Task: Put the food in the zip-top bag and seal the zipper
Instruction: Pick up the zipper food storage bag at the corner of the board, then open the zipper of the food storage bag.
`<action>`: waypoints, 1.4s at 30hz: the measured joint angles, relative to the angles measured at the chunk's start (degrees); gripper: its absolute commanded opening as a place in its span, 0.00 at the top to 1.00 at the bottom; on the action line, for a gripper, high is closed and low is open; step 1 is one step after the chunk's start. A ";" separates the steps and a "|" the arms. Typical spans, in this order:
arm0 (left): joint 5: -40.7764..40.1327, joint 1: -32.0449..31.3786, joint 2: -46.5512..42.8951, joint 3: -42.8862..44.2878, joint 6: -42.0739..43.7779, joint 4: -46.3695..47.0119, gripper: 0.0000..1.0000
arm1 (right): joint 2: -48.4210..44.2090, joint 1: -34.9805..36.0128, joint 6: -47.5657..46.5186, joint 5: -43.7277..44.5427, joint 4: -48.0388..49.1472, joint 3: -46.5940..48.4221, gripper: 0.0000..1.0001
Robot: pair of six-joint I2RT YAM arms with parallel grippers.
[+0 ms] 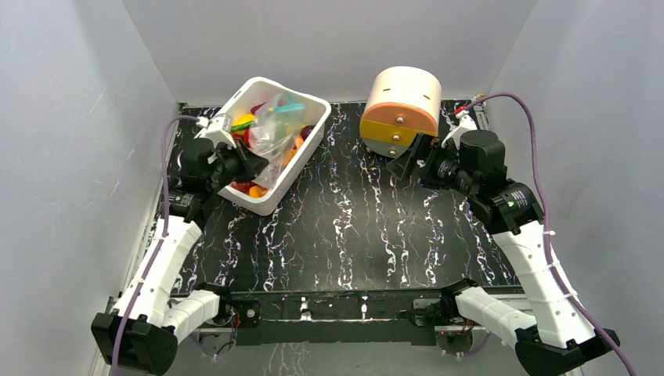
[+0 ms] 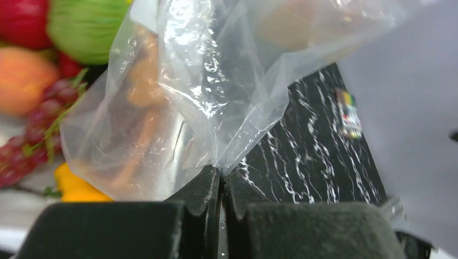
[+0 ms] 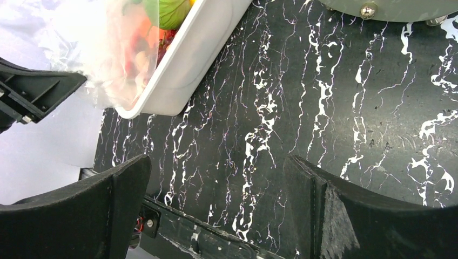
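The table point(image 1: 352, 227) is where I want the bag to end up, and getting it there is the risky part. The bin point(image 1: 301, 160) sits at the far left, with the bag point(image 1: 274, 129) held up above the food inside it. My left gripper point(image 2: 220, 181) is pressed together on a thin fold of bag film above the bin. I judge that hold slight. A quick pull could slip the film free. The right gripper point(image 3: 216, 183) is spread, holds nothing, and is well apart from the bin, so it steadies nothing.

In the bin I see a cabbage point(image 2: 89, 27), a peach point(image 2: 24, 81) and grapes point(image 2: 35, 140). Orange shapes show through the film, but I cannot tell whether they are inside the bag or behind it. The zipper point(image 1: 291, 106) lies at the bag's far end, away from my grip.
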 measured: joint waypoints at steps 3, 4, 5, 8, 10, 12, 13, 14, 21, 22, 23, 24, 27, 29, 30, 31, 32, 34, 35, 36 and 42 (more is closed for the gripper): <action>3.56 -3.85 0.00 -0.76 2.93 4.42 1.00 | -0.02 0.00 0.39 -0.33 0.24 -0.02 0.08; 4.70 -5.09 0.00 -1.16 3.87 6.03 1.00 | -0.02 0.00 0.66 -0.57 0.42 -0.02 0.09; 5.79 -6.29 0.00 -1.55 4.74 7.50 1.00 | -0.02 0.00 1.22 -0.92 0.61 -0.02 0.09; 8.98 -9.38 0.00 -2.71 7.13 11.02 1.00 | -0.02 0.00 3.45 -2.01 1.42 -0.02 0.11; 11.58 -11.43 0.00 -3.78 9.05 13.64 1.00 | -0.07 0.00 5.35 -2.97 2.58 -0.37 0.13; 14.23 -13.16 -0.02 -5.18 11.21 16.15 1.00 | -0.26 0.00 7.15 -3.96 4.24 -1.31 0.16; 15.61 -13.88 -0.11 -6.08 12.46 17.29 1.00 | -0.31 0.00 8.11 -4.17 4.72 -1.73 0.18; 16.87 -14.62 -0.26 -7.10 13.77 18.23 1.00 | -0.31 0.00 9.27 -4.13 5.03 -1.92 0.19; 20.79 -18.43 -1.14 -12.04 21.64 21.11 1.00 | -1.09 0.00 28.41 -4.70 8.41 -3.69 0.34; 20.90 -18.73 -1.14 -12.04 22.40 21.20 1.00 | -1.51 0.00 30.75 -5.11 9.16 -4.74 0.38; 21.05 -19.04 -1.14 -12.04 23.15 21.59 1.00 | -2.10 0.00 33.68 -5.79 10.43 -6.36 0.40; 21.07 -19.23 -1.14 -12.04 23.58 21.94 1.00 | -2.64 0.00 36.44 -6.49 11.30 -8.07 0.41; 21.03 -19.69 -1.14 -12.17 24.92 22.71 1.00 | -3.45 0.00 43.50 -7.65 11.54 -12.00 0.41; 20.90 -19.91 -1.14 -12.61 25.44 23.15 1.00 | -3.41 0.00 46.58 -7.69 9.97 -12.96 0.40; 20.85 -19.98 -1.14 -12.81 25.57 23.21 1.00 | -3.39 0.00 47.50 -7.56 9.33 -13.16 0.40; 20.72 -20.06 -1.14 -13.05 25.75 23.23 1.00 | -3.39 0.00 48.61 -7.43 8.24 -13.18 0.40; 20.61 -20.13 -1.16 -13.27 25.90 23.28 1.00 | -3.41 0.00 49.64 -7.23 7.37 -13.18 0.39; 20.26 -20.26 -1.25 -13.77 26.29 23.28 1.00 | -3.48 0.00 51.23 -7.02 6.08 -13.18 0.39; 20.09 -20.31 -1.29 -13.94 26.51 23.17 1.00 | -3.54 0.00 51.78 -6.84 5.70 -13.18 0.38; 19.93 -20.33 -1.31 -14.03 26.77 23.15 1.00 | -3.58 0.00 52.22 -6.75 5.44 -13.18 0.38; 18.40 -20.37 -1.79 -14.29 28.85 22.03 1.00 | -3.48 0.00 55.01 -4.00 -0.98 -10.51 0.38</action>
